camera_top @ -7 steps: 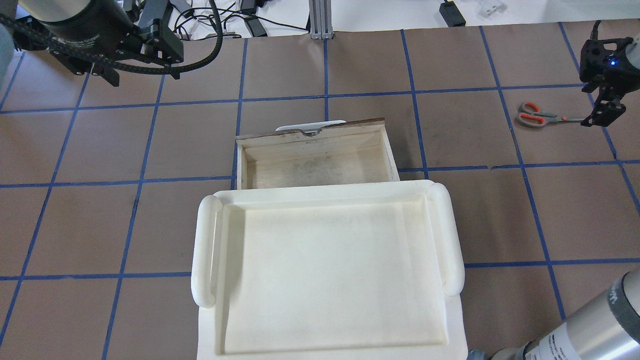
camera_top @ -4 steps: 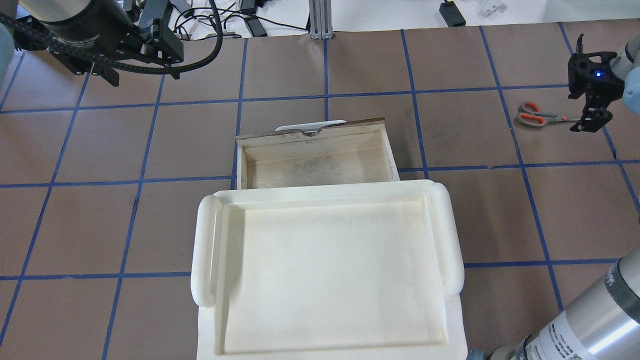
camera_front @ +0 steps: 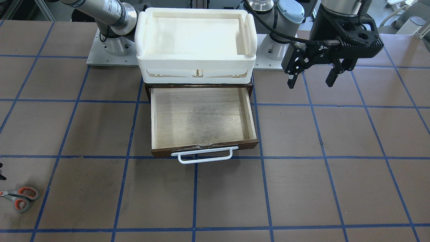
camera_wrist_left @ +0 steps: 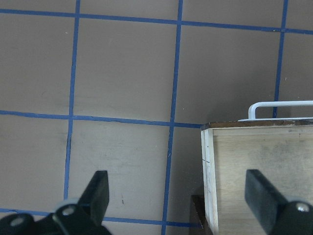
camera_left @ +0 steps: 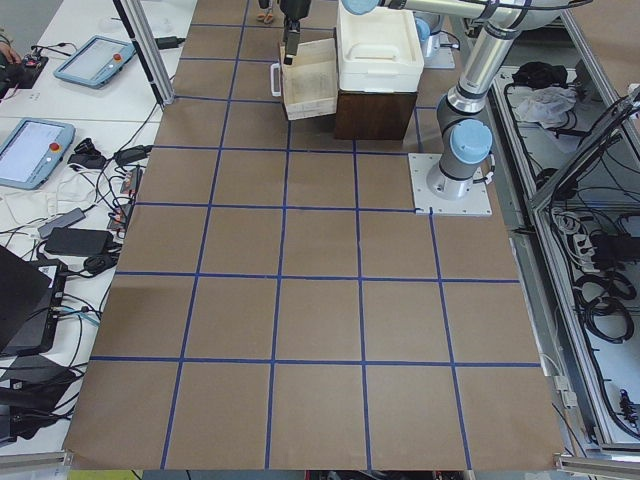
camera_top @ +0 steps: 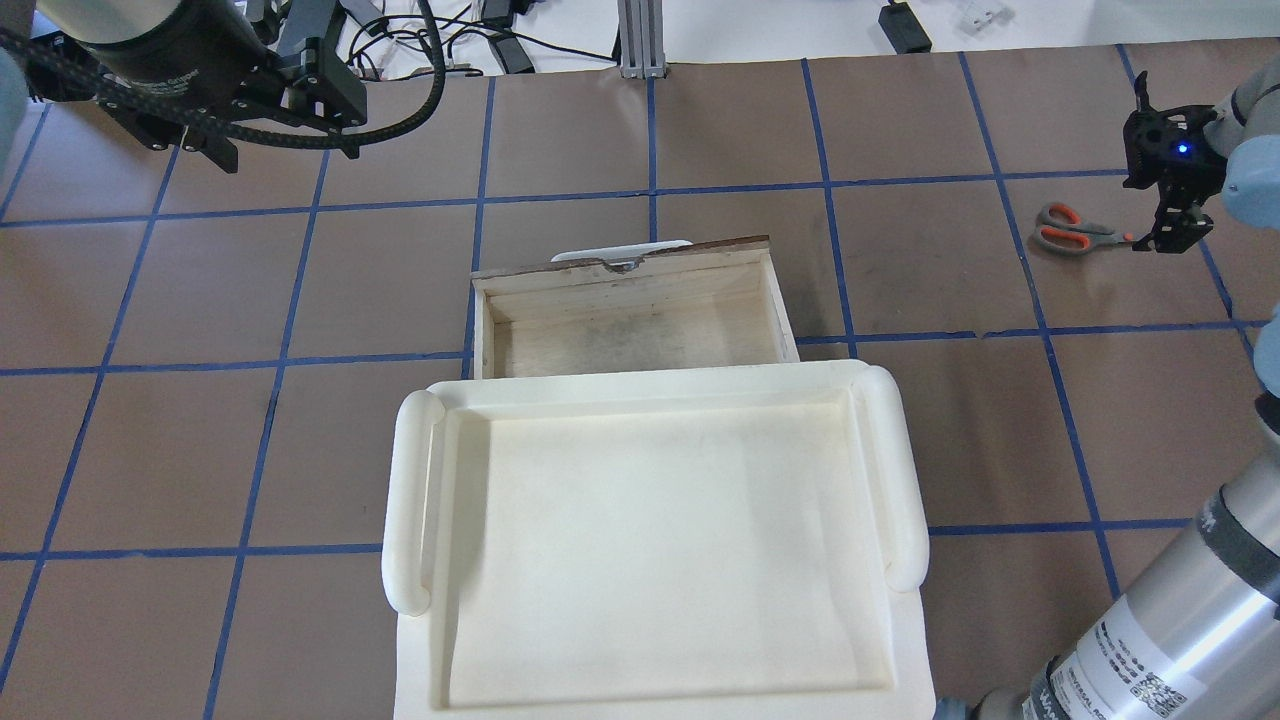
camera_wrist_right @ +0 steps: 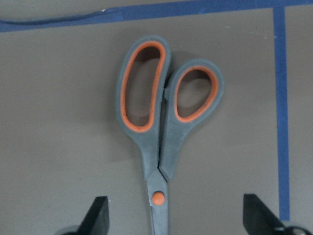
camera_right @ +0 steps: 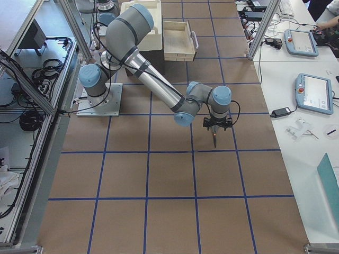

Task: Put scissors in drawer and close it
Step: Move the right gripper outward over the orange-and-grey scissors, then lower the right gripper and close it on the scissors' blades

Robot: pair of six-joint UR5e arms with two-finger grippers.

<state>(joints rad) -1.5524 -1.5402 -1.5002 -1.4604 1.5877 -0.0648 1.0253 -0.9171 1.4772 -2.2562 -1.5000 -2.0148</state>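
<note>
The scissors point(camera_top: 1075, 232), with grey-and-orange handles, lie flat on the table at the far right; they also show in the front view point(camera_front: 18, 198). My right gripper point(camera_top: 1165, 235) is open and hangs low over their blade end. In the right wrist view the scissors point(camera_wrist_right: 159, 127) lie with handles away, and the blades run between the two open fingers of the gripper point(camera_wrist_right: 178, 215). The drawer point(camera_front: 201, 116) is pulled out and empty, its white handle point(camera_front: 205, 156) at the front. My left gripper point(camera_front: 310, 80) is open and empty, raised beside the drawer.
A white foam tray point(camera_top: 650, 540) sits on top of the dark cabinet that holds the drawer. The drawer's corner point(camera_wrist_left: 264, 171) shows in the left wrist view. Blue tape lines grid the brown table. Cables lie past the far edge.
My right gripper has moved along the blades toward the handles and turned a little. The scissors, the drawer and the left arm have not moved.
</note>
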